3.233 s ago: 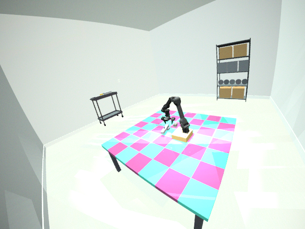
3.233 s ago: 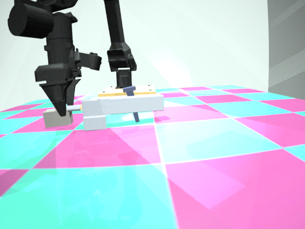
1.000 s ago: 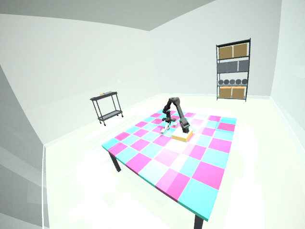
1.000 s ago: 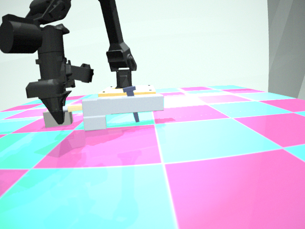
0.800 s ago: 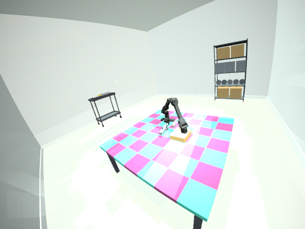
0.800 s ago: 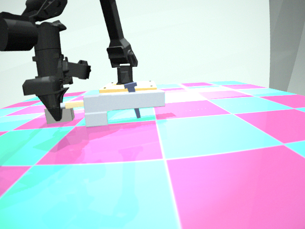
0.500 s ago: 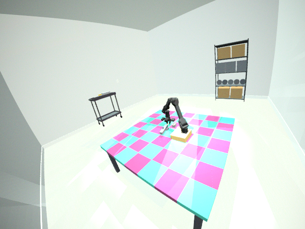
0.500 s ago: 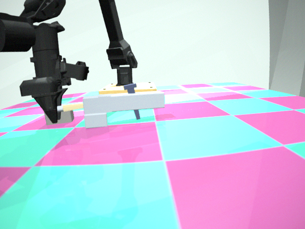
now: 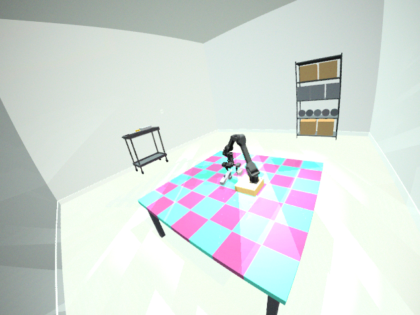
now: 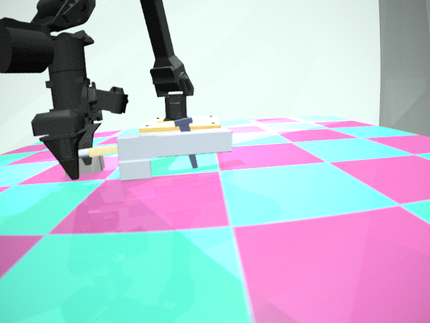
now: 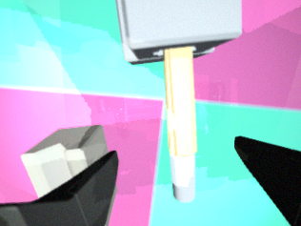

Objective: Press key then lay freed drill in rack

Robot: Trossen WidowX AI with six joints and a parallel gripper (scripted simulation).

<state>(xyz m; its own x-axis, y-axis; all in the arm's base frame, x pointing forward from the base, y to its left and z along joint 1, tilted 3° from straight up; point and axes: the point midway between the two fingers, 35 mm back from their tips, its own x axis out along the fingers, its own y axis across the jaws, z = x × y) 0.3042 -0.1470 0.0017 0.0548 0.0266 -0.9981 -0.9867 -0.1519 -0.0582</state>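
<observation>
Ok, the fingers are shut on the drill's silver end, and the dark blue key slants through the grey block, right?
Not shut: the wrist view shows the fingers wide open, either side of the silver end. The dark blue key does slant through the grey block.
</observation>
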